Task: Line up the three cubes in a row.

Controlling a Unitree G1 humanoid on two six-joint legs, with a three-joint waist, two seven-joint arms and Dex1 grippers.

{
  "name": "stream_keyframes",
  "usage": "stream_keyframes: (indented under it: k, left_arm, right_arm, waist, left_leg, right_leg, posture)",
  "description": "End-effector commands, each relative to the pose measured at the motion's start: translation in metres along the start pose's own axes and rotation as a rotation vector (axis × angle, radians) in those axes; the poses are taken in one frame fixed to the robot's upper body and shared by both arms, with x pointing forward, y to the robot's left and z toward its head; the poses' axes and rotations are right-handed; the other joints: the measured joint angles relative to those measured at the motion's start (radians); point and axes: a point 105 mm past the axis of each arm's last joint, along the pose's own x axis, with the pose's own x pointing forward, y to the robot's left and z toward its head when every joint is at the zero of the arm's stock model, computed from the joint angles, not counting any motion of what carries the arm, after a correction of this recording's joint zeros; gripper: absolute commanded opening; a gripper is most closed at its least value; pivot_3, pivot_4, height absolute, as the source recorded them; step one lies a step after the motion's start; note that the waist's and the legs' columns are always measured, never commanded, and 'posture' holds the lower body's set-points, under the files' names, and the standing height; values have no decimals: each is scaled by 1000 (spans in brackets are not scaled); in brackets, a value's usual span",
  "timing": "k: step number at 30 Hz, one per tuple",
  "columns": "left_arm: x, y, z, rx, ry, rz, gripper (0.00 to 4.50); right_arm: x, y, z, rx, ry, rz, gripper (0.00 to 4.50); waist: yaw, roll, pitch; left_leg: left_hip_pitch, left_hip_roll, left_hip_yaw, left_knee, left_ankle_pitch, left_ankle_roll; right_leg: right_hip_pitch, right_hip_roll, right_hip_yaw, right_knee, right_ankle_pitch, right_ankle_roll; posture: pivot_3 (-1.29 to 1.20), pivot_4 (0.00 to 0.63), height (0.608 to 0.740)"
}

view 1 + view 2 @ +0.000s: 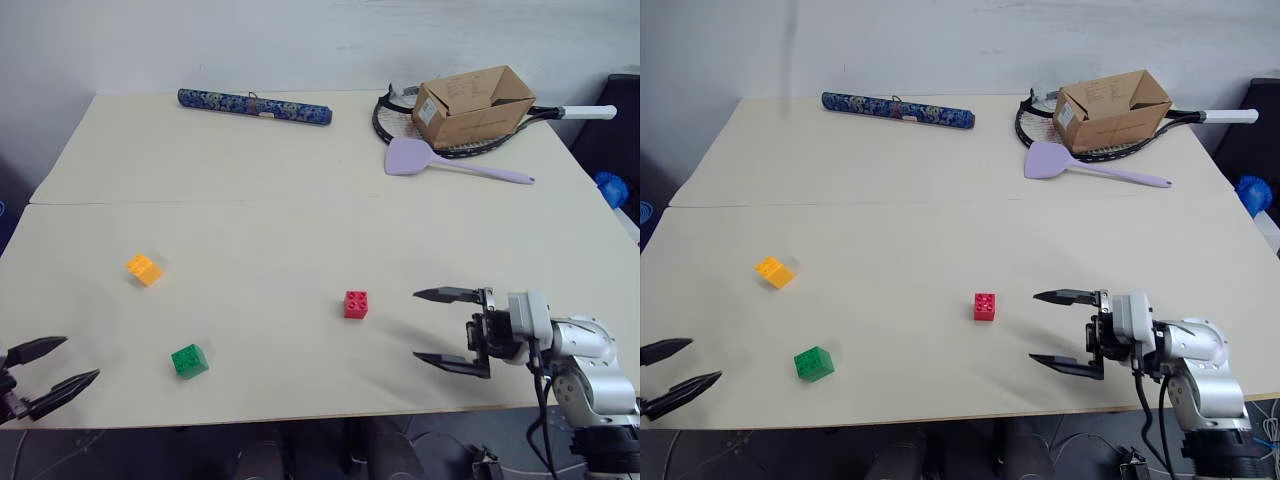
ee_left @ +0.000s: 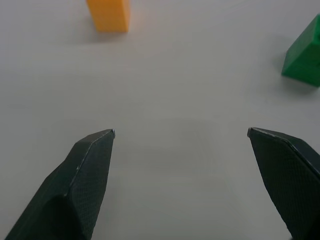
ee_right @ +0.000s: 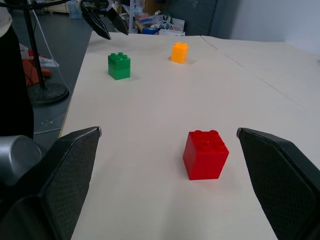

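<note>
Left gripper [image 1: 52, 373] at the table's [image 1: 300, 200] near left edge, jaws wide, empty. Yellow-orange cube [image 1: 144, 268] left of centre; green cube [image 1: 189, 360] nearer the front edge. Red cube [image 1: 355, 304] mid-table, well apart from both. Right gripper [image 1: 432, 326] just right of red, jaws wide, holding nothing.

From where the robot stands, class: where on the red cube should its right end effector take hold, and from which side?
Grip the red cube across its two flat side walls, below the studded top, coming level from the robot's right. The cube sits upright and apart from the others, and the right end effector, open, already faces it.
</note>
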Motion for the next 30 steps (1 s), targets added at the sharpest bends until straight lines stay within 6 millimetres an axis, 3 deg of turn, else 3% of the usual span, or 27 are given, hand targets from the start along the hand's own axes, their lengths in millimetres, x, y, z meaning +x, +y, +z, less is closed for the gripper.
stream_keyframes:
  k: [1, 3, 7, 10, 12, 18, 23, 26, 30]
  left_arm:
    - [-5, -5, 9, -12, 5, -58, 4500]
    - [-1, -19, 12, -81, 2, -154, 4500]
    - [23, -56, 28, 40, -43, -315, 4500]
    - [53, -75, 44, 93, -128, -367, 4500]
    - [64, -84, 45, 100, -123, -408, 4500]
    - [85, -90, 33, 154, -106, -403, 4500]
    - [91, -92, 22, 175, -93, -404, 4500]
    - [93, -93, 20, 180, -99, -416, 3949]
    - [99, -90, 22, 202, -124, -401, 2620]
  right_arm:
    - [-1, 0, 13, -31, -32, -12, 4463]
    - [1, 1, 14, -25, -37, -5, 4463]
    - [4, 6, 16, -17, -28, 26, 4463]
    - [10, 4, 19, -36, -44, 34, 4463]
    - [13, 3, 19, -38, -47, 37, 4463]
    - [11, 6, 16, -28, -27, 49, 4463]
    - [10, 7, 17, -30, -19, 44, 4463]
    - [7, 7, 15, -31, -10, 22, 4500]
    - [1, 11, 8, -29, 15, 7, 4500]
  waist:
    - [0, 0, 0]
    - [-2, 0, 0]
    - [0, 1, 0]
    - [-1, 1, 0]
    - [0, 1, 0]
    - [-2, 1, 0]
    - [0, 1, 0]
    - [-1, 1, 0]
    - [3, 1, 0]
  left_leg:
    - [0, 0, 0, 0, -1, 0]
    - [1, 0, 0, -1, -1, -1]
    - [1, 0, 0, -1, -1, -1]
    - [2, 0, 1, -1, -1, -1]
    - [4, 0, 1, -1, -1, -1]
    - [8, 1, 1, -2, -1, -1]
    - [8, 1, 1, -2, -1, -1]
    - [9, 1, 1, -2, -1, -1]
    - [9, 1, 1, -2, -1, -1]
  right_leg:
    - [0, 0, 0, 0, 0, 0]
    - [0, 0, 0, 0, 0, 0]
    - [0, -1, 1, -1, 0, -1]
    - [1, 0, 1, -1, 0, -1]
    - [3, 0, 1, 0, 0, -1]
    - [6, 2, 1, -1, -1, -1]
    - [8, 2, 1, -2, -1, -1]
    - [8, 1, 1, -2, -1, -1]
    - [9, 1, 1, -2, -1, -1]
  posture:
    - [0, 150, 740]
    - [0, 150, 740]
    - [0, 150, 740]
    - [0, 150, 740]
    - [0, 150, 740]
    - [0, 150, 740]
    - [0, 150, 740]
    - [0, 150, 740]
    - [0, 150, 740]
